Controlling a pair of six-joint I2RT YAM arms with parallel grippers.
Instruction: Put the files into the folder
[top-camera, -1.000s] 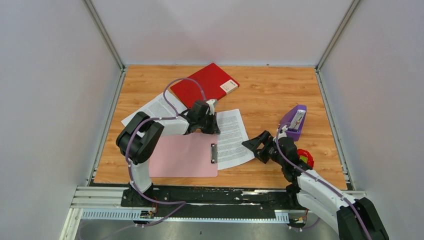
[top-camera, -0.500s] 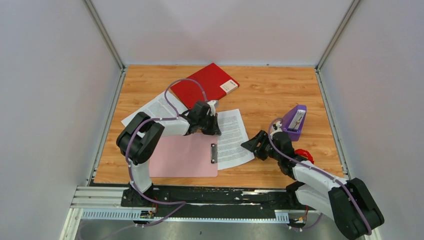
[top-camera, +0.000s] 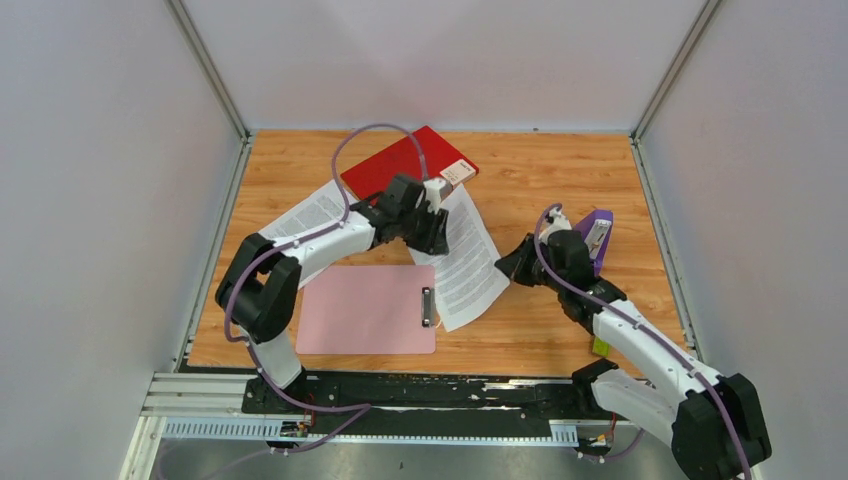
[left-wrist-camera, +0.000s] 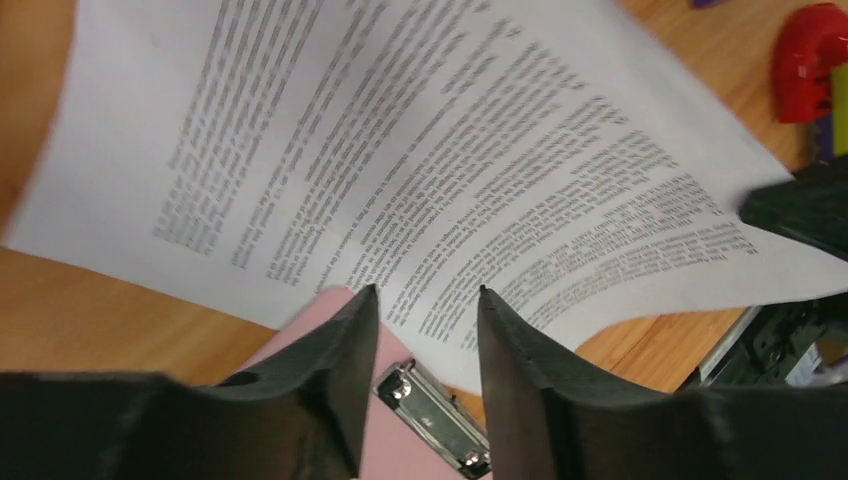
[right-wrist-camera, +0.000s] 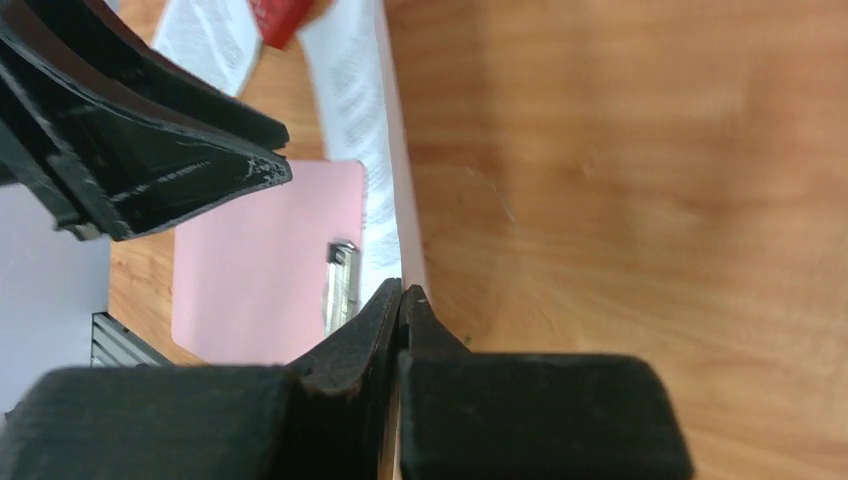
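- Right claw (top-camera: 512, 268) clenched on the printed sheet's (top-camera: 462, 262) edge — its far corner just beside the closed red folder (top-camera: 400, 165).
- Left claw (top-camera: 433, 228) released, over the sheet, near the folder.
- Step, seemingly: bringing paper over — next, the folder needs opening.

Of paper I count two: one sheet (top-camera: 312, 212) at the left and a second sheet (top-camera: 462, 265) in the middle. There is one red folder (top-camera: 392, 165), one pink clipboard (top-camera: 365, 310) and one purple stapler (top-camera: 597, 238). I also see one small red thing (left-wrist-camera: 810, 55) and one small yellow-green thing (top-camera: 600, 347). The robot arms are two: one left arm (top-camera: 320, 243) and one right arm (top-camera: 640, 342).
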